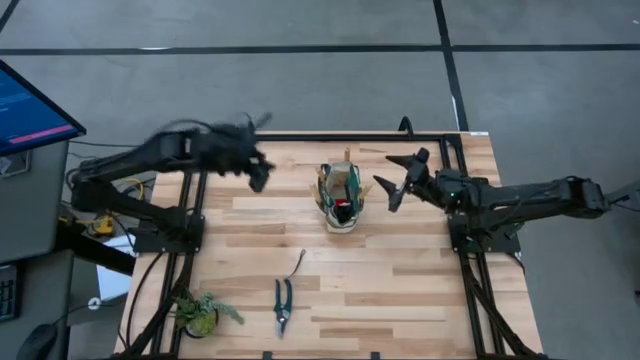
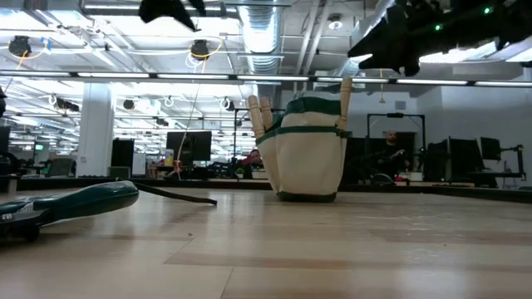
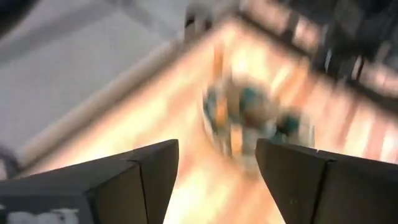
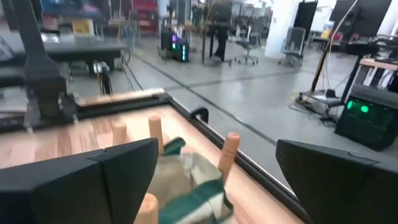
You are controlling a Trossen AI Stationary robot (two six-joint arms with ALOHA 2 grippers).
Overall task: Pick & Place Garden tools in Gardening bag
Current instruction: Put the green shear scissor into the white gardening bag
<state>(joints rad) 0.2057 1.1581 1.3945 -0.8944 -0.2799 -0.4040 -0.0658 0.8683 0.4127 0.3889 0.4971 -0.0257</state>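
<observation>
The cream gardening bag (image 1: 340,197) with green trim stands at the table's far middle, with wooden tool handles (image 2: 259,115) sticking up out of it and a red piece (image 1: 343,204) inside. Green-handled pruning shears (image 1: 283,304) and a thin dark hooked tool (image 1: 297,265) lie on the table toward the near edge. My left gripper (image 1: 262,176) hangs open and empty above the table, left of the bag. My right gripper (image 1: 396,178) is open and empty, raised just right of the bag. The bag also shows in the left wrist view (image 3: 249,118) and the right wrist view (image 4: 193,177).
A leafy green plant clump (image 1: 203,312) lies at the near left corner. A monitor (image 1: 30,105) stands off the table's left side. Bare wood lies between the bag and the shears and over the table's right half.
</observation>
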